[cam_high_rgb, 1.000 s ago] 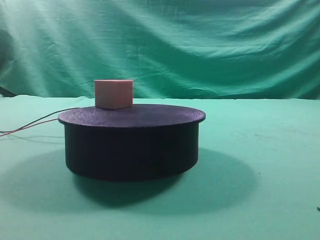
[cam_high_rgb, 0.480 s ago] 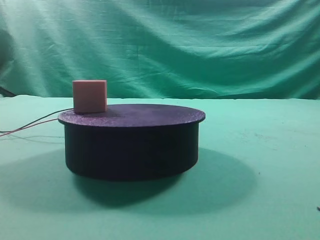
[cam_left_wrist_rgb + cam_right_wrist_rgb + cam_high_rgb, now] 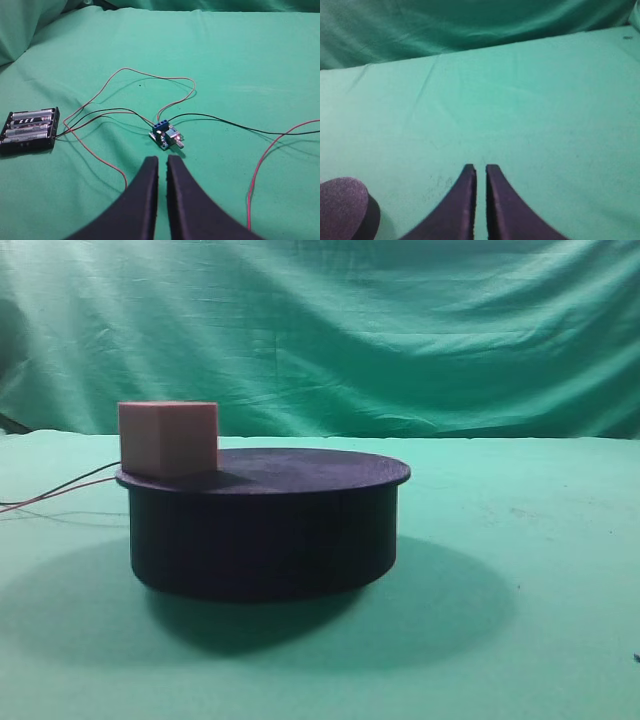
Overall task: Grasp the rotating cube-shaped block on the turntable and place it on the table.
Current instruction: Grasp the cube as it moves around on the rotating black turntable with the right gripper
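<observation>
Nothing grasped yet. Salmon-pink cube-shaped block (image 3: 168, 438) sitting at the left edge of the black turntable (image 3: 264, 525), none of it on the green table (image 3: 530, 540). Left gripper (image 3: 161, 165) and right gripper (image 3: 480, 171) both pinched together, empty, away from the turntable top. Reach, grasp, placement all remaining.

Block (image 3: 168, 439): small salmon-pink cube, matte faces, intact. It sits upright on the turntable (image 3: 264, 525), at the far left edge of the top as the high view shows it, one vertical corner turned toward the camera so that two side faces show.

Turntable: wide, low black drum with a flat round top that slightly overhangs the wall. It stands level on the table (image 3: 520, 540), left of centre in the high view. Its rim also shows at the lower left corner of the right wrist view (image 3: 342, 207).

Table: flat, covered in wrinkled green cloth.
</observation>
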`<state>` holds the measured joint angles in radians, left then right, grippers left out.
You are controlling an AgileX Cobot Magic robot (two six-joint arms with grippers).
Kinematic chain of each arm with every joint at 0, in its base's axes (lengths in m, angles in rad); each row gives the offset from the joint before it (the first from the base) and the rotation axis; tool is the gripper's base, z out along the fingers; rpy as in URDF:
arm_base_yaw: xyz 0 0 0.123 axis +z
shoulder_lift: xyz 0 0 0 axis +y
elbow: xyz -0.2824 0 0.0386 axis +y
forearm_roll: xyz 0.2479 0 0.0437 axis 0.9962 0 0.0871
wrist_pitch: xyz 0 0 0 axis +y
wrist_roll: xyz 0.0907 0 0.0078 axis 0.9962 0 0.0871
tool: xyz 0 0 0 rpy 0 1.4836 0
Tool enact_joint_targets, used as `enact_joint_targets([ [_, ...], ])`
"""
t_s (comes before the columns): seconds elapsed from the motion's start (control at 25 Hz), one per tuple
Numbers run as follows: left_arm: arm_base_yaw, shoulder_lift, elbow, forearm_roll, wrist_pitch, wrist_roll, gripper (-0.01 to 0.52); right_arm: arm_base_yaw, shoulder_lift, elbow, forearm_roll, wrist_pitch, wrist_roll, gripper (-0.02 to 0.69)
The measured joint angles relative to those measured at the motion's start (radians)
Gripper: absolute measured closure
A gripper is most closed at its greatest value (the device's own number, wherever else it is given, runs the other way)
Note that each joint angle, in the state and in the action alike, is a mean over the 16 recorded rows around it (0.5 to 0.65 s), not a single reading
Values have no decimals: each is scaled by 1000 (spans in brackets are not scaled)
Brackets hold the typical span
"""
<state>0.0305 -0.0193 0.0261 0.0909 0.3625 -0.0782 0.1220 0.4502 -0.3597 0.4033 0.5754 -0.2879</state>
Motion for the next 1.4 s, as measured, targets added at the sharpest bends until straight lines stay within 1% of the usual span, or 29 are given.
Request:
enact_joint_targets([
  [0.2,0,0,0,0,0,0,514,84,193,-64,52,49,-119,652],
  [0.36,0,0,0,0,0,0,514,177,368,-139,70,80,-181,665],
  [0.6,0,0,0,0,0,0,514,328,626,-272,36,91,-157,665],
  [0.68,0,0,0,0,0,0,514,372,702,-318,21,87,-141,658],
  [0.76,0,0,0,0,0,0,514,411,771,-363,8,83,-130,638],
  [0.88,0,0,0,0,0,0,514,457,858,-422,-3,78,-117,567],
  [1.04,0,0,0,0,0,0,514,495,943,-485,4,70,-104,413],
  [1.24,0,0,0,0,0,0,514,509,1018,-533,42,58,-100,212],
  [1.32,0,0,0,0,0,0,514,510,1043,-543,60,50,-103,148],
  [1.4,0,0,0,0,0,0,514,510,1067,-548,78,38,-112,108],
])
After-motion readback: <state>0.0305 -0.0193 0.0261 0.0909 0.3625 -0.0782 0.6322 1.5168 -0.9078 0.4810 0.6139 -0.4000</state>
